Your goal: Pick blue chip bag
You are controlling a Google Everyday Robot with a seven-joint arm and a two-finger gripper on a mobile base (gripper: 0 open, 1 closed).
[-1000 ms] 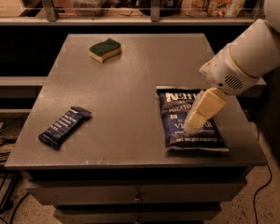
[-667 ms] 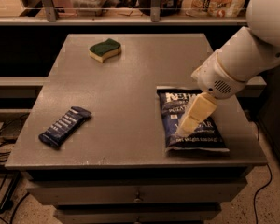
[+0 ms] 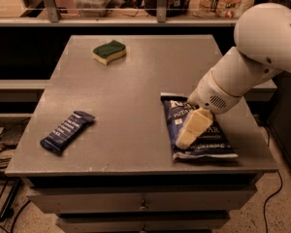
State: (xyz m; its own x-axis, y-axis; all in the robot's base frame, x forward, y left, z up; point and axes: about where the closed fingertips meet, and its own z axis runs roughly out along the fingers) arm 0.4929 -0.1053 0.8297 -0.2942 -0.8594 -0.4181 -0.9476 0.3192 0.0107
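The blue chip bag (image 3: 211,141), dark navy with white lettering, lies flat near the table's front right corner. My gripper (image 3: 188,136) hangs right over the bag's left half, its cream-coloured fingers (image 3: 193,126) pointing down and to the left, close to or touching the bag. The white arm (image 3: 247,67) comes in from the upper right and covers the bag's top edge.
A small dark blue snack bar wrapper (image 3: 67,131) lies at the table's front left. A yellow sponge with a green top (image 3: 109,51) lies at the back left. The grey table (image 3: 136,86) has drawers below. Shelves with containers stand behind. Cables lie on the floor at left.
The arm has swung left and lower, bringing the gripper down from the bag's right side onto its left half. The bag has moved only slightly.
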